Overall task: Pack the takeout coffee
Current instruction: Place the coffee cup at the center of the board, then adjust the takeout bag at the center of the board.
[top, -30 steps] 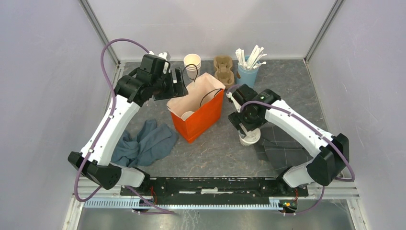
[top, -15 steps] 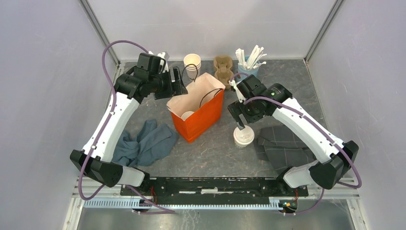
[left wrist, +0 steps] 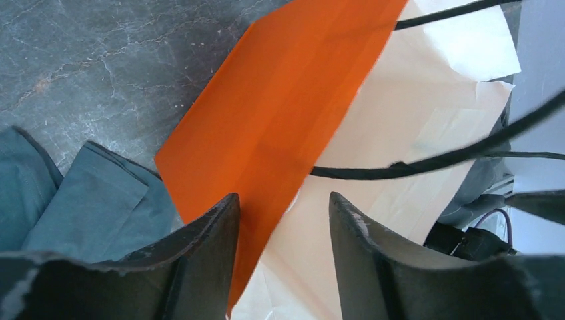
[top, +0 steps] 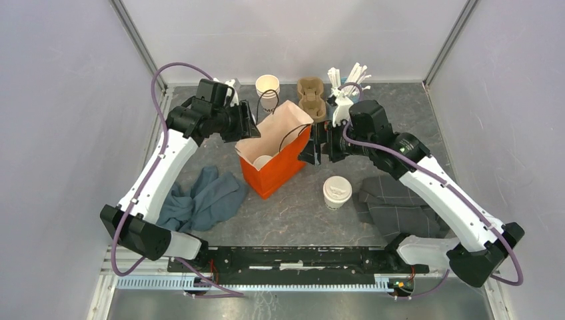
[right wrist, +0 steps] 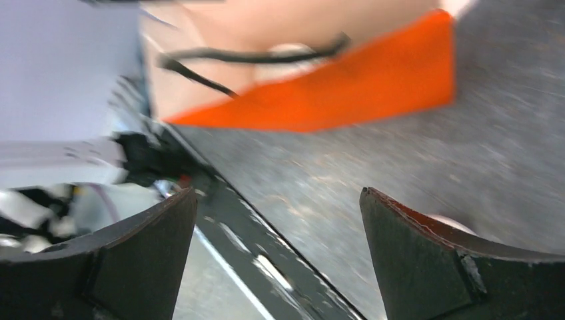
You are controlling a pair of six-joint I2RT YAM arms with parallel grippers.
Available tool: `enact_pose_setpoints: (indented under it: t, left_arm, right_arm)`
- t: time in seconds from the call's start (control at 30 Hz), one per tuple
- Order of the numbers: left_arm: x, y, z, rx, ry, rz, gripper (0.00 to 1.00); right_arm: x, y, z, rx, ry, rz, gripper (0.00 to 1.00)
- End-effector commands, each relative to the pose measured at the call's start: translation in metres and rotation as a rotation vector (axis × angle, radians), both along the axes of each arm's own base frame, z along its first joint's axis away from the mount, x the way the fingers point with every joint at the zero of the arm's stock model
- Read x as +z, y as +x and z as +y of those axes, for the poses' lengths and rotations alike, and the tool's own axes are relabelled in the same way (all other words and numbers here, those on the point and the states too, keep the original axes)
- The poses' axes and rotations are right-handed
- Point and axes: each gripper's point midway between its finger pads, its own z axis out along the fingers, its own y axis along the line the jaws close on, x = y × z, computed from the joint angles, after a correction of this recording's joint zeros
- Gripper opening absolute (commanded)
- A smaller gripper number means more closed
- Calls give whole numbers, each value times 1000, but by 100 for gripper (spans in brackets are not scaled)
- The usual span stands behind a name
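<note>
One takeout coffee cup (top: 337,192), cream with a white sip lid, stands free on the table right of the orange paper bag (top: 280,167). The white lid of another cup (top: 262,161) shows inside the bag. My left gripper (top: 248,127) is at the bag's left rim. In the left wrist view its jaws (left wrist: 283,197) straddle the rim of the bag (left wrist: 280,100), apart and not pinching it. My right gripper (top: 310,151) hovers open by the bag's right wall. Its wrist view is blurred, with nothing between the jaws (right wrist: 279,191) and the bag (right wrist: 346,93) beyond.
At the back stand a stack of lidless cream cups (top: 267,87), a brown cardboard cup carrier (top: 311,95) and a blue cup of white sticks (top: 346,93). A blue-grey cloth (top: 203,199) lies left of the bag, a dark grey cloth (top: 393,203) right of the cup.
My right gripper has let go of the lidded cup, risen and swung back-left to the bag's right side. My left gripper's jaws have narrowed around the bag's rim.
</note>
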Motion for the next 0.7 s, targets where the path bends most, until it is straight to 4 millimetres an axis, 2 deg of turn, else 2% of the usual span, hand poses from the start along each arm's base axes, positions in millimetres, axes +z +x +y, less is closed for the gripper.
enact_pose_setpoints:
  t: [0.0,0.17,0.2,0.33,0.4,0.47,0.5,0.53,0.67]
  left_arm:
    - [8,4,-4,-13,-36,-52,54]
    - [10,-2,-2,52,-88,-54,40]
    - [10,-3,-2,64,-98,-57,39]
    - [12,-10,-1,86,-133,-58,36]
    - [12,-12,-2,83,-139,-54,34]
    - [16,-12,-2,85,-144,-62,30]
    - [19,-12,-1,89,-145,-70,27]
    - [22,-13,0,96,-145,-77,23]
    - [45,-14,7,127,-148,-128,4]
  right_arm:
    - [70,4,55,11,445,0,98]
    - [95,18,82,-59,479,-97,93]
    - [95,23,84,-96,461,-126,92]
    - [88,44,91,-164,402,-179,80]
    - [96,47,98,-153,415,-215,60]
    - [104,51,96,-177,410,-249,44]
    - [110,52,94,-178,403,-270,31]
    - [114,52,91,-178,395,-286,22]
    - [138,43,87,-136,410,-333,11]
